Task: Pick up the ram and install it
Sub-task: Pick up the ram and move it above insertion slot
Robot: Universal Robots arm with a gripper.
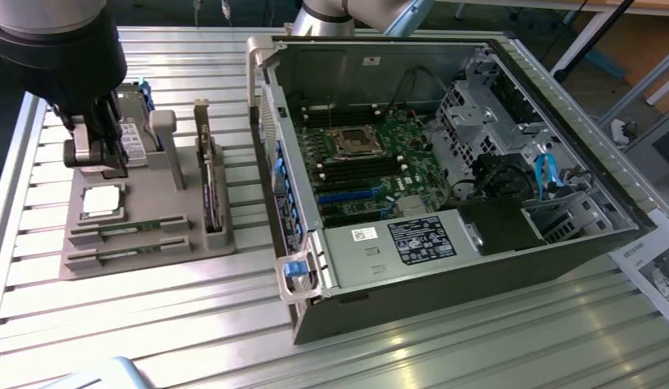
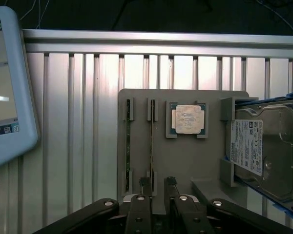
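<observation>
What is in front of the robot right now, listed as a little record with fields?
Tray: flat grey plastic holder tray, carrying square silver processor chip and metal hard drive
Ram: two slim green circuit-board sticks, on edge in neighbouring tray slots
Gripper: black two-fingered gripper, open, empty, above the tray
Computer: open dark tower case, green motherboard exposed
</observation>
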